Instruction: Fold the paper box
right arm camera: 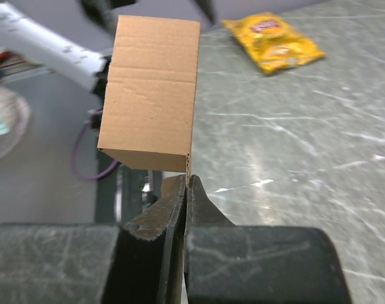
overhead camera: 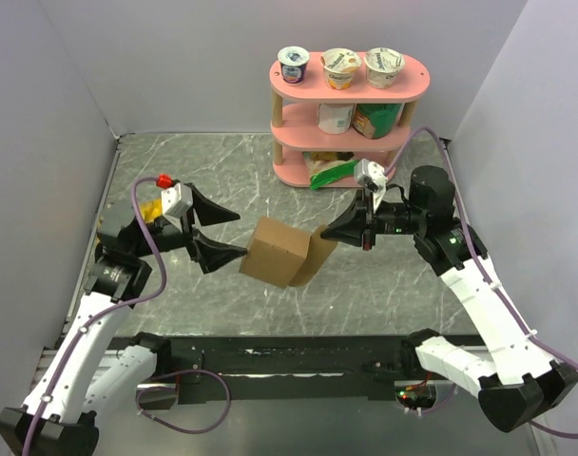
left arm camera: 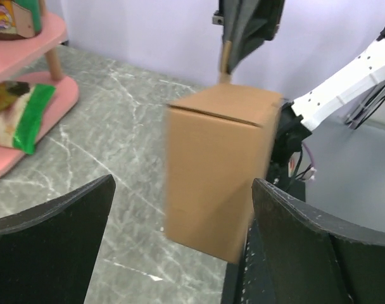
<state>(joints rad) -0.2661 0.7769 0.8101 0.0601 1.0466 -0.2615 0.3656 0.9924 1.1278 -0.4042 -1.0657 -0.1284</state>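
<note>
- The right tool (overhead camera: 329,232) is pinched closed on a loose flap (overhead camera: 317,255) of the paper box (overhead camera: 276,251). It holds the box over the middle of the worktop (overhead camera: 213,171), apparently lifted clear.
- The left tool (overhead camera: 240,236) stands wide open just beside the box's left side, gripping nothing.
- The body looks formed, so closing this last flap seems to be the step in hand.
- Next, the left tool probably has to clasp the body so the flap can be folded over and tucked.
</note>
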